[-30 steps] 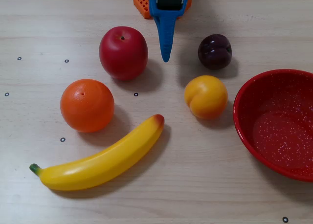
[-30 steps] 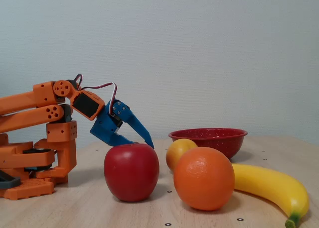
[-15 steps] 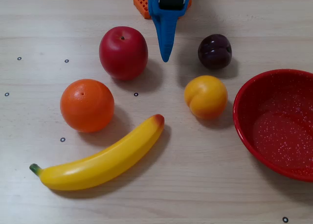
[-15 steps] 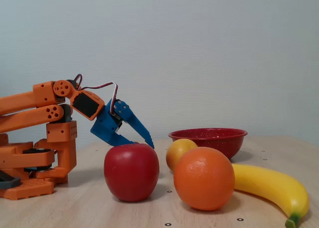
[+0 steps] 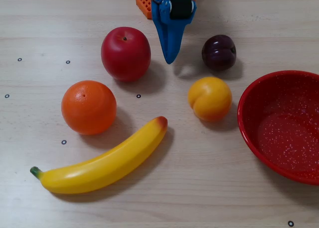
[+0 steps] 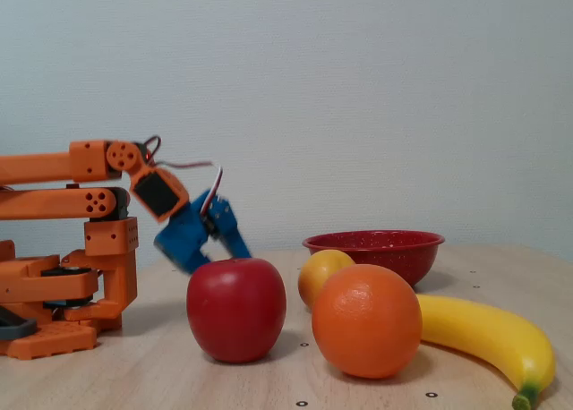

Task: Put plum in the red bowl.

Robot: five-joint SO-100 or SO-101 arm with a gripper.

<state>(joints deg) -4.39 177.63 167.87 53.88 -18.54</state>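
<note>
Red and wide, the red bowl (image 5: 284,126) sits at the overhead view's right edge, empty. Next largest nearby, the peach (image 5: 210,98) lies left of it and near the plum (image 5: 219,52), so a low carry could clip it. The plum rests on the worktop (image 5: 199,188), round with no real long axis, its crease running roughly left-right in the overhead view. Its gloss invites slipping. Blue, the end effector (image 5: 170,58) hangs just left, apparently closed, empty.

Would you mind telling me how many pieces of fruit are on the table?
5. In the overhead view: apple upper left, orange below it, banana at the bottom, peach centre right, plum above the peach. None appears hidden.
</note>
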